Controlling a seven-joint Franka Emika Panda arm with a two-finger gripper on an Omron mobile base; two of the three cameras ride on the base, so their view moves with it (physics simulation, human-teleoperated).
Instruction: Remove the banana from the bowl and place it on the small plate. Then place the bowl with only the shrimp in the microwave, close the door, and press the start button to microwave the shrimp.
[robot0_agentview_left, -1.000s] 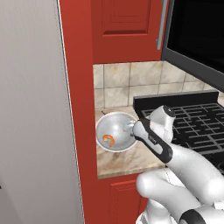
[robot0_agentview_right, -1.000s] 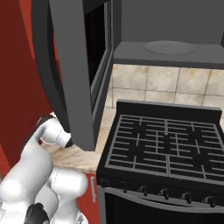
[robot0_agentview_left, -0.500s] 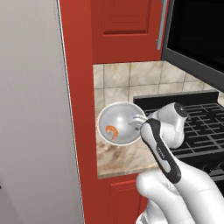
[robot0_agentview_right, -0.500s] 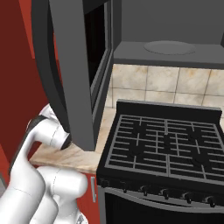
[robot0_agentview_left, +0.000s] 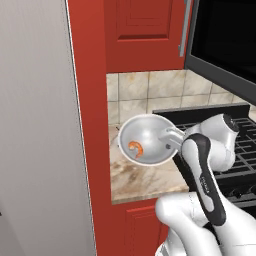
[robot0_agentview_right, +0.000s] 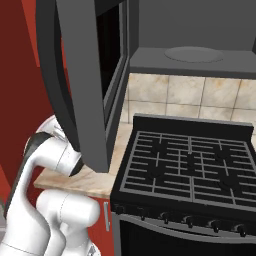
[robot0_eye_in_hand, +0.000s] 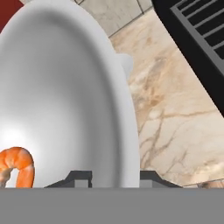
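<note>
Over the counter (robot0_agentview_left: 150, 182) beside the stove (robot0_agentview_left: 235, 145), in the left base view, the bowl (robot0_agentview_left: 145, 142) hung tilted in the air with the gripper (robot0_agentview_left: 169, 140) pinching its right rim, one finger inside and one outside. A second before, that bowl had been lower, close to the stone; half a second on it had risen and tipped, and now it was higher again. The shrimp (robot0_agentview_left: 135, 148) lay alone against the lower left inside wall; no banana was in the bowl, so the first part of the task seemed done, though where the banana and plate were I could not tell. From the right base view, the arm had shifted only a little to the left, still just behind the open door (robot0_agentview_right: 82, 90), which swung out from the microwave (robot0_agentview_right: 195, 35) above the stove (robot0_agentview_right: 190, 170) and hid the hand and bowl. Along the hand view, the bowl's rim (robot0_eye_in_hand: 129, 113) ran up between the two dark fingers (robot0_eye_in_hand: 78, 178), pressed close on it, the shrimp (robot0_eye_in_hand: 17, 166) at the lower left. By my reckoning the lift toward the microwave had begun, and the tilt could let the shrimp slide.
</note>
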